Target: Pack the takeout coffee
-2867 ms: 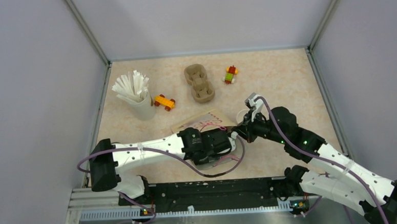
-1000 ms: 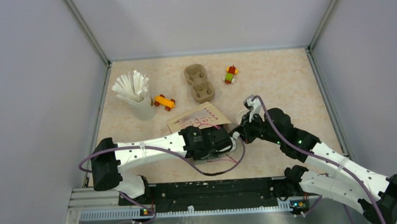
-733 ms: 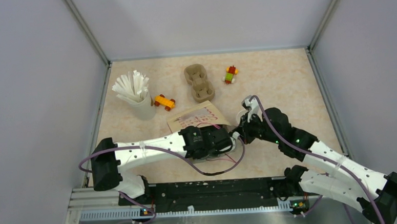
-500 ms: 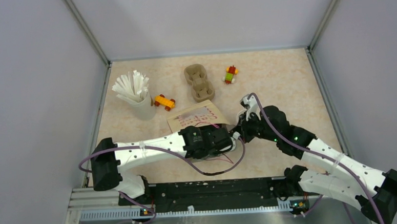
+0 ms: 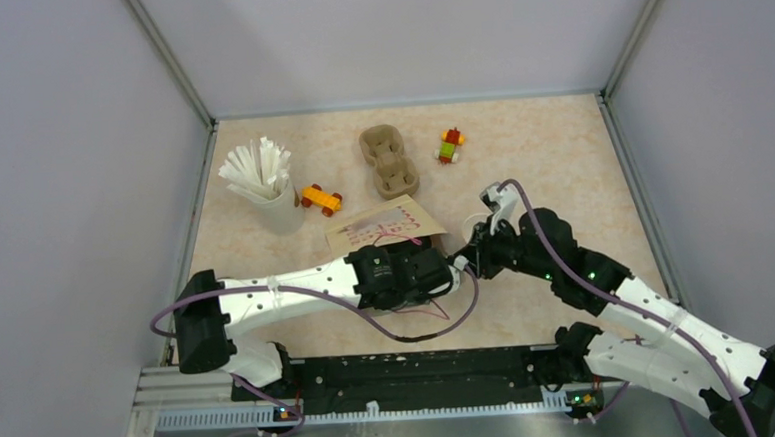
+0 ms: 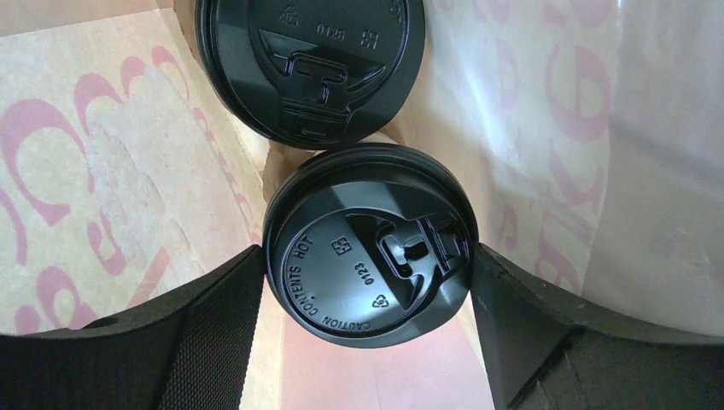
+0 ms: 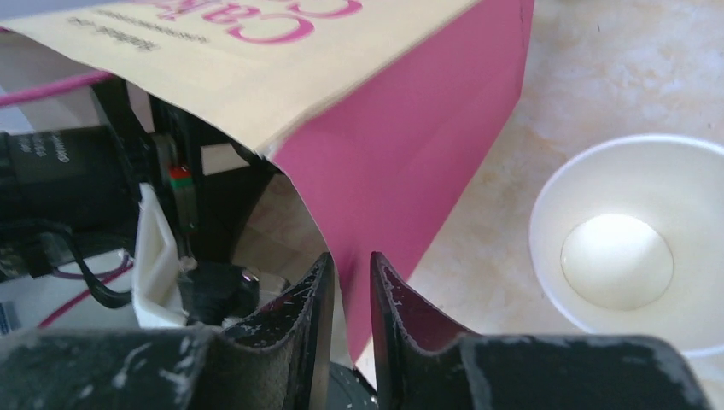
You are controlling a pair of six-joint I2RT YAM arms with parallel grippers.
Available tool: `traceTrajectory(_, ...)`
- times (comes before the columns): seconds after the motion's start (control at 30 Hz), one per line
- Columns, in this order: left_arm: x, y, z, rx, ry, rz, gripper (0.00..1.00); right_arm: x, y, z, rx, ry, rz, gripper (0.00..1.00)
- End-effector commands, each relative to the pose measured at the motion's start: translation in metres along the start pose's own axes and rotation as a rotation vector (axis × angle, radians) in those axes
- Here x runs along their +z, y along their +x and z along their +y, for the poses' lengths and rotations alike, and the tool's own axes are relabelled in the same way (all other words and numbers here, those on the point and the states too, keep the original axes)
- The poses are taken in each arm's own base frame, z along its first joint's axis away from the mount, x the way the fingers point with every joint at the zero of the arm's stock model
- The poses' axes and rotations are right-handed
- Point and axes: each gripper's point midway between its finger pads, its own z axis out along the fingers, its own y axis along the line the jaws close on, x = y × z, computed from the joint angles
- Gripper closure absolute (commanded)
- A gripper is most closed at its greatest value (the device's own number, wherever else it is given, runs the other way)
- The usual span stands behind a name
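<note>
A paper bag with pink lettering [image 5: 386, 222] sits mid-table. In the left wrist view I look inside it. My left gripper [image 6: 367, 282] is shut on a coffee cup by its black lid [image 6: 369, 243], one finger [image 6: 213, 325] on each side. A second lidded cup [image 6: 312, 60] stands just beyond it, deeper in the bag. My right gripper [image 7: 350, 282] is slightly open around the bag's pink side wall [image 7: 410, 145] at the opening; it also shows in the top view [image 5: 463, 260]. An open, lidless white cup [image 7: 632, 239] stands beside the bag on the right [image 5: 474, 224].
A beige cup of white sticks [image 5: 267, 190] stands at the back left. The brown pulp tray [image 5: 389, 161] lies behind the bag. Two small toy brick cars [image 5: 319, 198] [image 5: 450, 145] lie on either side of the tray. Grey walls close in the table.
The bag has shifted slightly away from me and to the left. The left gripper with its cup has followed it. The right wrist has barely moved, and its fingers have begun to open around the bag's wall.
</note>
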Motion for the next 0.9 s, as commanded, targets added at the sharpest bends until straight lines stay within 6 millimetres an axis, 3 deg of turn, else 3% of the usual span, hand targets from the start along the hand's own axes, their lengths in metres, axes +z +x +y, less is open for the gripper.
traceTrajectory(0.0, -0.014, -0.008, 0.015, -0.054, -0.035, -0.070, 0.76, -0.004, -0.001, -0.002, 0.043, 0.006, -0.026, 0.78)
traceTrajectory(0.13, -0.015, -0.010, 0.017, -0.046, -0.041, -0.079, 0.76, -0.003, 0.002, -0.003, 0.059, 0.013, -0.027, 0.74)
traceTrajectory(0.33, -0.016, -0.011, 0.019, -0.052, -0.049, -0.086, 0.76, 0.003, 0.001, -0.004, 0.068, 0.002, -0.047, 0.75)
traceTrajectory(0.4, -0.016, -0.010, 0.019, -0.054, -0.050, -0.087, 0.76, 0.007, 0.004, -0.006, 0.070, 0.012, -0.034, 0.79)
traceTrajectory(0.53, -0.016, -0.006, 0.019, -0.046, -0.052, -0.077, 0.77, 0.012, -0.001, -0.008, 0.057, 0.025, -0.037, 1.00)
traceTrajectory(0.87, -0.016, 0.010, 0.017, 0.005, -0.053, -0.028, 0.77, 0.014, -0.002, -0.007, 0.052, 0.024, -0.029, 1.00)
